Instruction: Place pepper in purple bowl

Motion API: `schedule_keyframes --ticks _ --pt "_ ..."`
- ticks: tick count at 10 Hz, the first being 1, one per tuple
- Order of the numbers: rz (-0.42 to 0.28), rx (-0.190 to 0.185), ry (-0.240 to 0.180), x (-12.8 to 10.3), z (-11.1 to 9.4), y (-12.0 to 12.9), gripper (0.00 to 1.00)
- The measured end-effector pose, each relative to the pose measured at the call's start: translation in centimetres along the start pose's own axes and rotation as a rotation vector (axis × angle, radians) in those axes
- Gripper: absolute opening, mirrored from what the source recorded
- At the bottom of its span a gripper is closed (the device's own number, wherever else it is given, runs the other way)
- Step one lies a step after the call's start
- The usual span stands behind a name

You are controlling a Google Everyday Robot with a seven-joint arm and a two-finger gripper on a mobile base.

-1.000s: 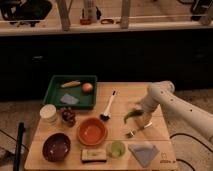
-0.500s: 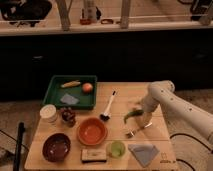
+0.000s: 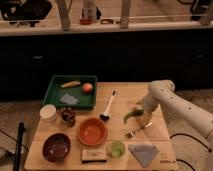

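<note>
The small green pepper (image 3: 128, 117) lies on the wooden table (image 3: 120, 90), right of centre, just above a fork (image 3: 138, 130). My gripper (image 3: 135, 112), at the end of the white arm (image 3: 172, 102) that comes in from the right, hangs low right at the pepper with its jaws open around the pepper's right end. The dark purple bowl (image 3: 56, 147) sits empty at the table's front left corner, far to the left of the gripper.
An orange bowl (image 3: 92, 132) stands between the purple bowl and the pepper. A brush (image 3: 109, 106), light-green cup (image 3: 116, 149), sponge (image 3: 94, 155) and blue cloth (image 3: 144, 153) lie nearby. A green tray (image 3: 55, 85) with food is at back left, with a white cup (image 3: 48, 114) in front of it.
</note>
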Motion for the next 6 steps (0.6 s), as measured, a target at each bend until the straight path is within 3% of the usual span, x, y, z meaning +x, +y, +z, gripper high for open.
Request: schedule_keyframes --ticks 3,6 --pt "-0.012 -0.016 -0.001 -0.1 0.0 0.1 0.8" --pt "-0.054 0.017 -0.012 -1.1 0.1 -0.8 0.8"
